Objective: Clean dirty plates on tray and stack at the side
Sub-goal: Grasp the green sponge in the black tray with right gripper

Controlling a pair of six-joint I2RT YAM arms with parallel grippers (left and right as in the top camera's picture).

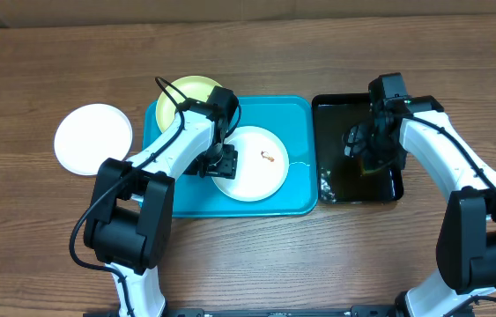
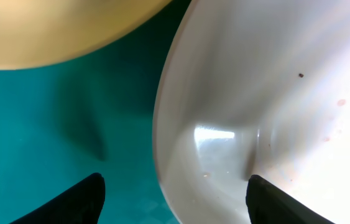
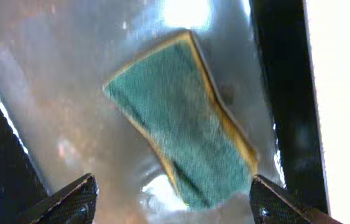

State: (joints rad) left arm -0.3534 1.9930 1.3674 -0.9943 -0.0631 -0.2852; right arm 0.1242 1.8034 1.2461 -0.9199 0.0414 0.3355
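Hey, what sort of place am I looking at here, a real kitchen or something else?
Probably a robot test bench staged as a dishwashing station, not a kitchen: two arms at a plain wooden table, a turquoise tray holding two plates, and a black tray with a sponge in it.

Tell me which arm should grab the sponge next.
Right. The right tool hangs open directly over the sponge in the black tray, while the left tool straddles the white plate's rim on the blue tray.
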